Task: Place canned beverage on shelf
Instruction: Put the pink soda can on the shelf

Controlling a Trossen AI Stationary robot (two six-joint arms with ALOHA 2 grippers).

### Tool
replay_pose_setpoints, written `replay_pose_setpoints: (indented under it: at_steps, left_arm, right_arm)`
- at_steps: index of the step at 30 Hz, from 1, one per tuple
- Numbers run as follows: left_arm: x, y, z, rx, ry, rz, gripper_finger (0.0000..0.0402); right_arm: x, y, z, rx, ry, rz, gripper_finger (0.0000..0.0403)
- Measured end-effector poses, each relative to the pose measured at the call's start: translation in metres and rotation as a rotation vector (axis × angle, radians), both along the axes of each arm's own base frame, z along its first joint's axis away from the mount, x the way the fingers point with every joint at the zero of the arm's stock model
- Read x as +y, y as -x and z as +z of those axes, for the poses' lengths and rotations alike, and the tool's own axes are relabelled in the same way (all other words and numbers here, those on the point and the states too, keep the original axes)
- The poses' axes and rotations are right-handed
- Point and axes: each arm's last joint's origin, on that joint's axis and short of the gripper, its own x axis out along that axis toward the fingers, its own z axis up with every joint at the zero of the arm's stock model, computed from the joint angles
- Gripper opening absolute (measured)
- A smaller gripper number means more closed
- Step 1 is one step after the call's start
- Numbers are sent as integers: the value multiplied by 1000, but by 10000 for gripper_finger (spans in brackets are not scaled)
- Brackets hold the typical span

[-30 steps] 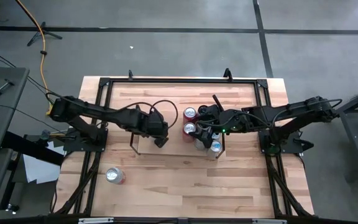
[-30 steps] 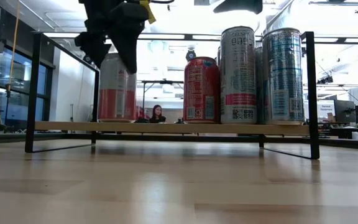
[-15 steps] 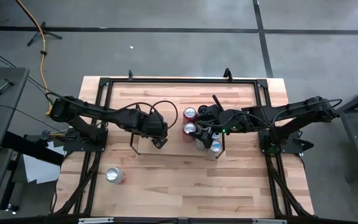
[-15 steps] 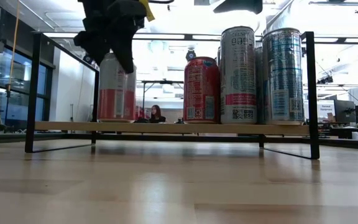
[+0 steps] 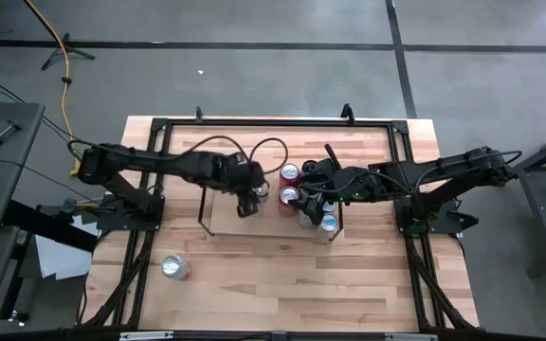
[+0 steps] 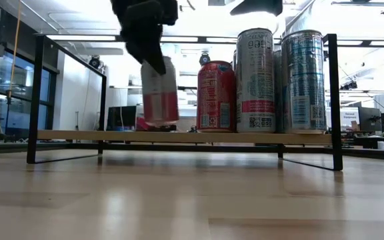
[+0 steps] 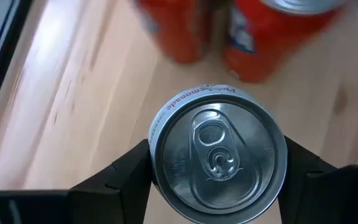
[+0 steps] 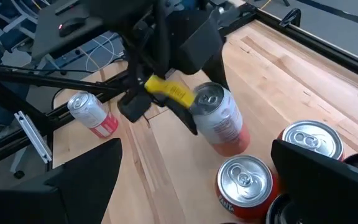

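My left gripper [image 7: 218, 163] is shut on a silver-and-red beverage can [image 6: 160, 90], which hangs over the middle of the shelf [image 6: 179, 137], a low light-wood board [image 5: 224, 224] with black wire ends. Just right of it, two red cans [image 5: 290, 173] [image 5: 289, 196] stand on the shelf. Tall silver cans [image 6: 255, 80] [image 6: 303, 80] stand at the shelf's right end. My right gripper [image 8: 197, 186] hovers open above those cans, touching nothing. My left gripper pinches the can's upper side wall just under the rim [image 7: 156, 155] between its two fingers [image 7: 123, 171], one on each side. The fingers come slanting down from above. The can tilts a little, top up, with its base just above the shelf board.
Another can [image 5: 174, 268] stands upright on the plank tabletop near the front left, also seen in the right wrist view [image 8: 92, 113]. Black rails [image 5: 254, 121] frame the tabletop. Bare shelf board lies left of the held can.
My left gripper has shut on the can, which stood near the shelf's left end. It has rolled its wrist and gone toward the table's right and far side. The can has come off the board, tipped slightly, and now hangs close beside the red cans.
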Motion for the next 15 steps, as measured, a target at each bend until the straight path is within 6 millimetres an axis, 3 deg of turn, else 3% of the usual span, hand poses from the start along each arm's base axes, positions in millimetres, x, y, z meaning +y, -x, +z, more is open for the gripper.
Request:
replay_pose_setpoints:
  at_steps: [6, 15]
  left_arm:
    - [26, -8, 4, -29, -77, -259, 206]
    - [50, -11, -10, 58, -92, -349, 206]
  right_arm:
    - [0, 0, 0, -1, -27, -24, 399]
    - [-1, 0, 0, -11, -59, -55, 399]
